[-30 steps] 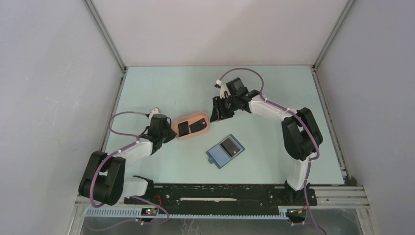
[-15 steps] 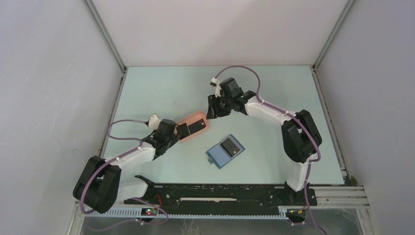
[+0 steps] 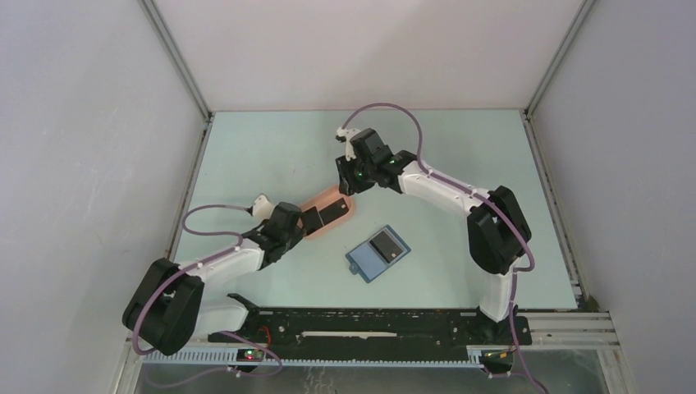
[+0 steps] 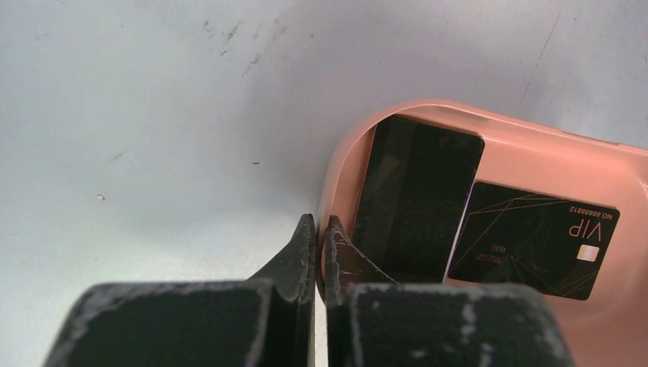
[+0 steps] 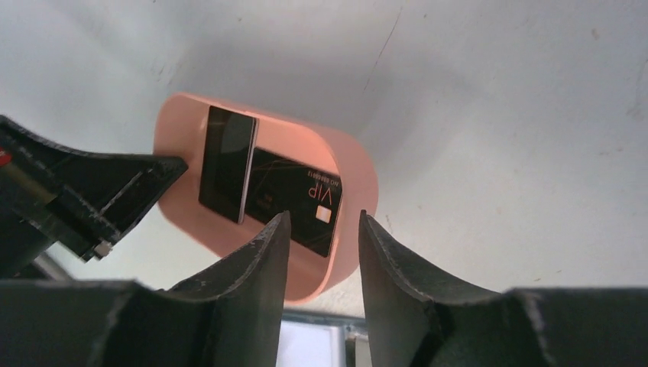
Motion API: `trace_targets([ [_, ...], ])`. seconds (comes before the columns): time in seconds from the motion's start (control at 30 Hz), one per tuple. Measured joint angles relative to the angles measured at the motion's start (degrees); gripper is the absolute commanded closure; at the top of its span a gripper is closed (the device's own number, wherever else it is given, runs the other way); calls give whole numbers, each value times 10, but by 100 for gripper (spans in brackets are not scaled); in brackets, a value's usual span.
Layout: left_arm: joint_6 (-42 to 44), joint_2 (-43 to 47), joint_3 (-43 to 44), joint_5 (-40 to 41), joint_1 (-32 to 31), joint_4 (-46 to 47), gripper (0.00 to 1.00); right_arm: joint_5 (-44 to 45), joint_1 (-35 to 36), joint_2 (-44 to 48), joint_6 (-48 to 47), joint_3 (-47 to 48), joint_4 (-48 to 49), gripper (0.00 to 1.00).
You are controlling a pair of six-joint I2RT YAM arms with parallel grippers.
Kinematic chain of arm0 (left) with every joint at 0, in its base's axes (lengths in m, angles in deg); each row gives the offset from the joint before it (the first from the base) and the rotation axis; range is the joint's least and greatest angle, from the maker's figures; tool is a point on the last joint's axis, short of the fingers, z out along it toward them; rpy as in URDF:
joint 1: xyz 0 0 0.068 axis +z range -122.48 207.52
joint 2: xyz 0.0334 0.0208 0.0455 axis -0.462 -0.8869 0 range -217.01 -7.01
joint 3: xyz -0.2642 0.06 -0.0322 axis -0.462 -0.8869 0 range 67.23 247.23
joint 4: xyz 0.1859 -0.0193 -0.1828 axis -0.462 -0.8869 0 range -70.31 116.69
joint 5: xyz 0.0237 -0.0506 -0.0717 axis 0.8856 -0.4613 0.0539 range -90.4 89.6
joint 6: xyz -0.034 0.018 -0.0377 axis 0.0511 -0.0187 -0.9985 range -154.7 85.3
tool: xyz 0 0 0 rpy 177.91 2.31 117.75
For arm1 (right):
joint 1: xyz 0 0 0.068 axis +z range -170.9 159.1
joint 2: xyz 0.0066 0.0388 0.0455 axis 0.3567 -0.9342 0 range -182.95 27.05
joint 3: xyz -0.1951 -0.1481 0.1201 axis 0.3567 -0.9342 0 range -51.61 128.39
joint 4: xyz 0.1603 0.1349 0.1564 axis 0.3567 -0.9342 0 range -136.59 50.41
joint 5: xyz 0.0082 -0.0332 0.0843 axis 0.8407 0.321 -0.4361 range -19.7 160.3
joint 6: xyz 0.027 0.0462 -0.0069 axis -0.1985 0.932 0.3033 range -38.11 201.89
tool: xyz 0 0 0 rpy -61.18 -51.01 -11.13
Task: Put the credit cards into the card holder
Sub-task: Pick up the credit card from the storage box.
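right gripper (image 5: 321, 218) half open, empty, hanging over the right end of the pink tray (image 5: 306, 138), right above the VIP card (image 5: 298, 200). left gripper (image 4: 319, 225) closed, tips on the tray's left rim; bracing it I'd guess, can't tell if it pinches. Step: a later pick. Next: drop, catch the thin card edge, carry to the card holder (image 3: 377, 253), near-right of the tray, apart. plain black card (image 5: 227, 164) touches the VIP one. Pale green table (image 3: 271, 148), white walls (image 3: 82, 123).

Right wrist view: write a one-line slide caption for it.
Open right pincer hovers above a pink tray holding a plain black card and a black VIP card.
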Motion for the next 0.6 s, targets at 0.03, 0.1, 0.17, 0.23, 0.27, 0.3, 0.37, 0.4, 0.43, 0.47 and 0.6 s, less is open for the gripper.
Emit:
trace_targets([
  [0.03, -3, 0, 0, 2, -2, 0, 100, 19, 7, -4, -9, 7, 0, 59],
  [0.1, -6, 0, 0, 3, -2, 0, 100, 51, 23, -11, -27, 13, 0, 63],
  [0.17, -7, 1, 0, 7, -3, -4, 100, 84, 36, -17, -44, 14, -1, 63],
  [0.23, -7, 1, 0, 9, -4, -11, 100, 108, 42, -24, -55, 16, -6, 63],
  [0.27, -7, 2, 0, 10, -4, -12, 100, 116, 44, -28, -59, 18, -8, 62],
  [0.3, -8, 3, 0, 11, -5, -12, 100, 124, 46, -30, -63, 20, -10, 62],
  [0.37, -9, 7, 0, 11, -5, -9, 100, 143, 49, -34, -71, 22, -13, 60],
  [0.4, -10, 10, 0, 11, -5, -9, 100, 150, 49, -36, -75, 23, -15, 60],
  [0.43, -10, 12, 0, 11, -6, -8, 100, 157, 51, -39, -79, 26, -17, 60],
  [0.47, -11, 13, 0, 11, -6, -8, 100, 163, 51, -44, -81, 30, -19, 61],
  [0.6, -13, 14, 0, 11, -6, -7, 99, 170, 52, -62, -91, 40, -19, 89],
])
